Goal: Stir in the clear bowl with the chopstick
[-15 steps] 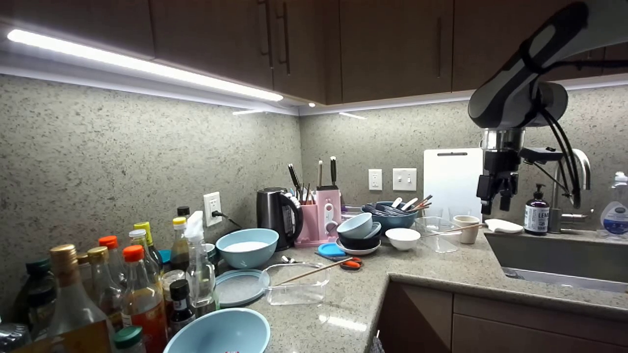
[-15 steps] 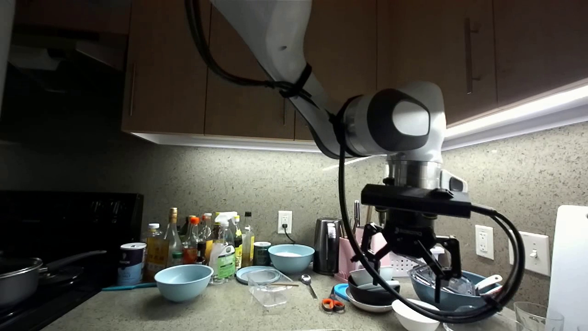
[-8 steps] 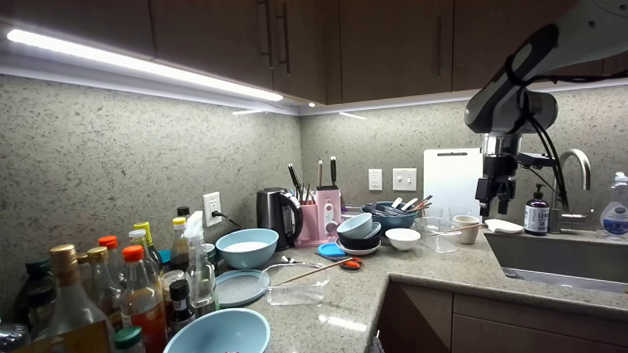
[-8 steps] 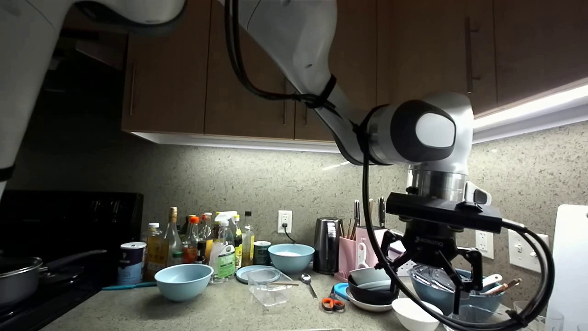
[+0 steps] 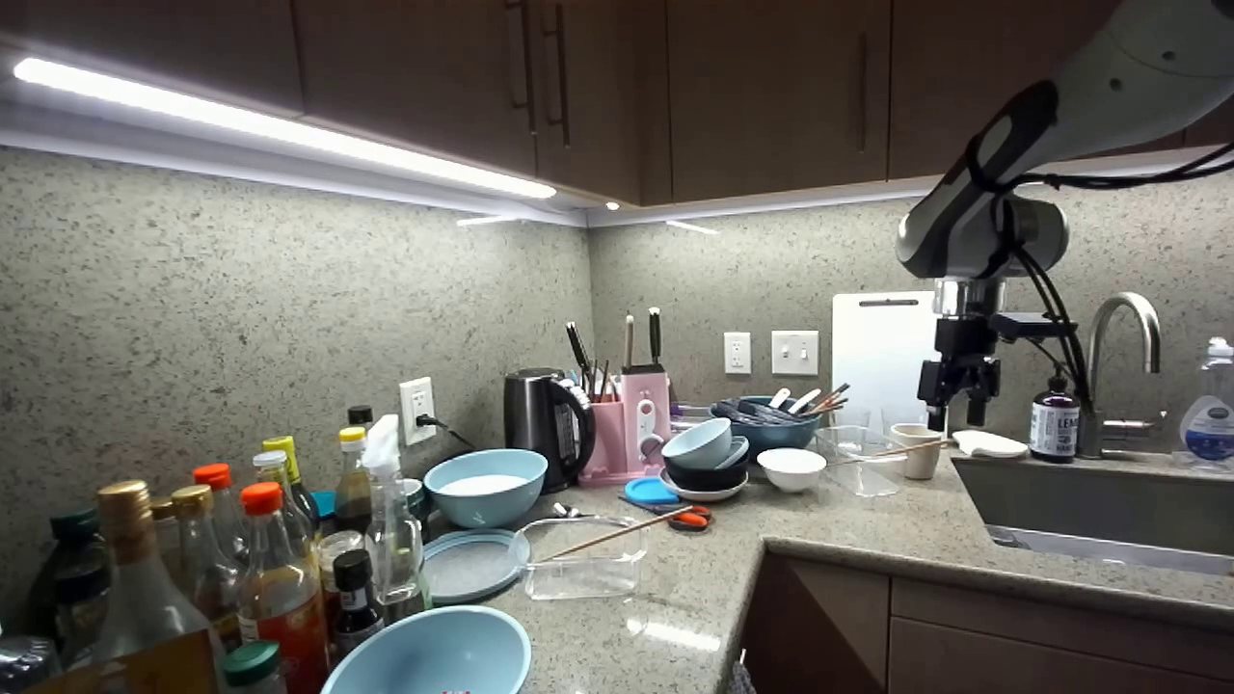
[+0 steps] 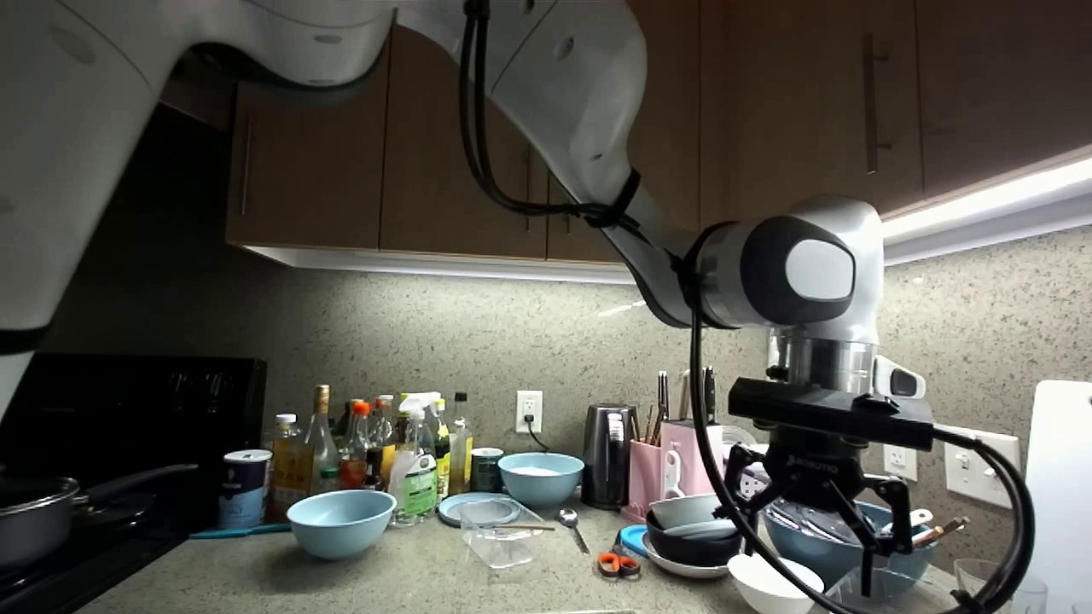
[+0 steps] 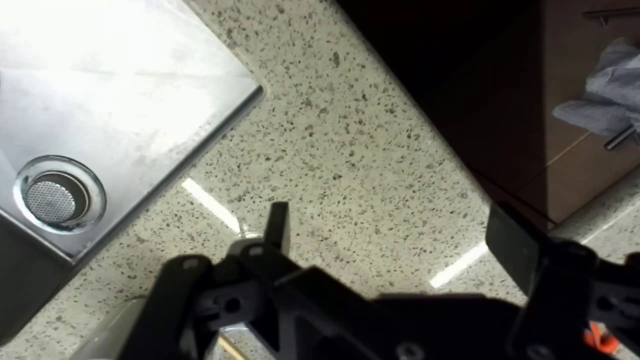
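Note:
My gripper (image 5: 956, 416) (image 7: 385, 215) hangs over the counter near the sink corner, its jaws wide apart with only speckled countertop between them. Close behind and beside it in an exterior view stands a see-through container (image 5: 868, 474) with a thin wooden chopstick (image 5: 892, 450) lying across its top; the gripper partly covers that container (image 6: 883, 588) in an exterior view. A similar see-through container (image 5: 578, 580) (image 6: 499, 550) sits farther along the counter with another thin stick (image 5: 617, 533) slanting out of it. Which of these is the clear bowl I cannot tell. In the wrist view a piece of stick (image 7: 231, 346) shows below the gripper.
A beige cup (image 5: 916, 461), a white bowl (image 5: 792, 470) and a blue bowl of utensils (image 5: 771, 436) crowd the area round the gripper. A white cutting board (image 5: 879, 357) leans on the wall. The steel sink (image 7: 150, 95) lies beside it, with a soap bottle (image 5: 1054, 424) behind.
The arm has swung sideways over the counter and come slightly lower, bringing the gripper nearer the cup and white bowl. Its jaws stay wide. Nothing on the counter has moved.

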`<action>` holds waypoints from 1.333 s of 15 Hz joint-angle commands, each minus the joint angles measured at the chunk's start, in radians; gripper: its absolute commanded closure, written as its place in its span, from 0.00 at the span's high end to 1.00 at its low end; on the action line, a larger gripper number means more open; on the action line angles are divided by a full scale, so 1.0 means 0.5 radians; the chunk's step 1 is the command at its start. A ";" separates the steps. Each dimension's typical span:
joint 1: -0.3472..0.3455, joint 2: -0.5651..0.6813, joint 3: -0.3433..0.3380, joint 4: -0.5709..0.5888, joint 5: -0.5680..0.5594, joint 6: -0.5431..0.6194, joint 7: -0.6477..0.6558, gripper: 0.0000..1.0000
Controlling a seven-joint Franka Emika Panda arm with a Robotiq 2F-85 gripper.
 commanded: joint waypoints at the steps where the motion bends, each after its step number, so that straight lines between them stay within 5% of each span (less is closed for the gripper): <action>1: -0.135 0.203 0.077 0.219 0.071 0.095 0.044 1.00; 6: -0.261 0.395 0.155 0.425 0.071 0.345 0.098 1.00; 13: -0.298 0.400 0.200 0.447 0.007 0.344 0.116 1.00; 20: -0.304 0.841 0.217 0.952 -0.164 0.332 0.299 1.00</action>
